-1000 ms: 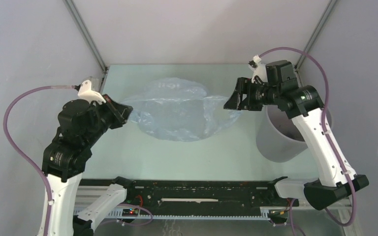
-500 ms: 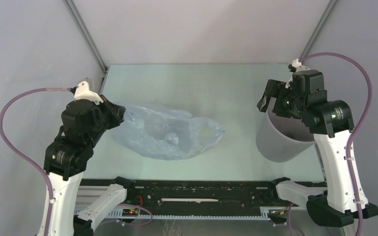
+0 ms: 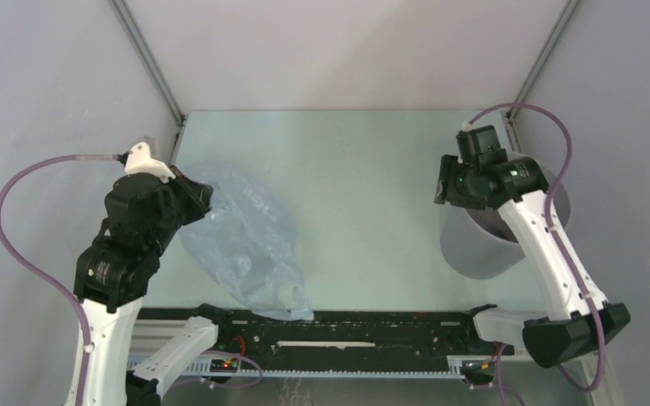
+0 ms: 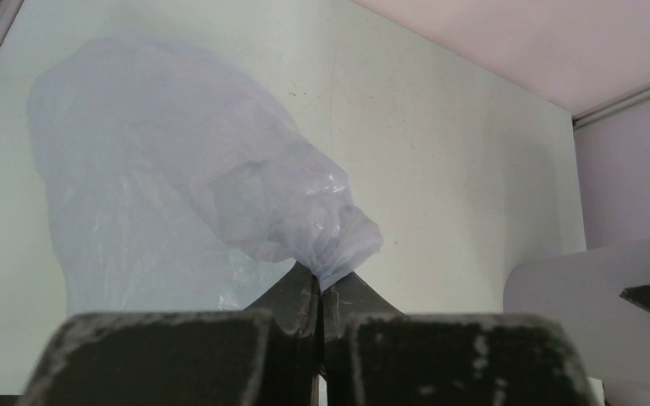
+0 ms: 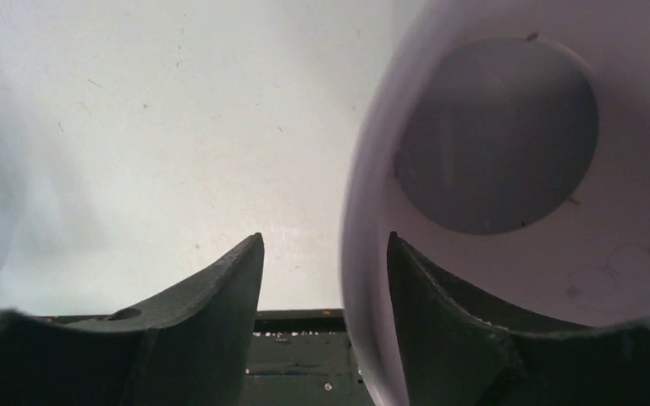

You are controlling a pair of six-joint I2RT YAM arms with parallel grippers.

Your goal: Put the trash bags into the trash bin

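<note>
The pale blue translucent trash bag (image 3: 241, 241) hangs from my left gripper (image 3: 205, 196) and drapes down to the table's near edge. In the left wrist view the left gripper (image 4: 322, 283) is shut on a bunched corner of the bag (image 4: 220, 190). The light grey trash bin (image 3: 478, 245) stands at the right, part hidden by my right arm. My right gripper (image 3: 445, 193) is open over the bin's left rim. In the right wrist view the right gripper (image 5: 326, 245) straddles the bin's wall (image 5: 364, 254), one finger (image 5: 440, 288) inside, and the bin's dark bottom shows.
The pale green table (image 3: 355, 194) is closed in by grey walls with metal corner posts (image 3: 148, 59). A black rail (image 3: 347, 326) runs along the near edge between the arm bases. The bin's side also shows in the left wrist view (image 4: 584, 304).
The left gripper pulled the bag to the left, and it now hangs toward the near edge. The right gripper let go of the bag and moved right and down over the bin's rim.
</note>
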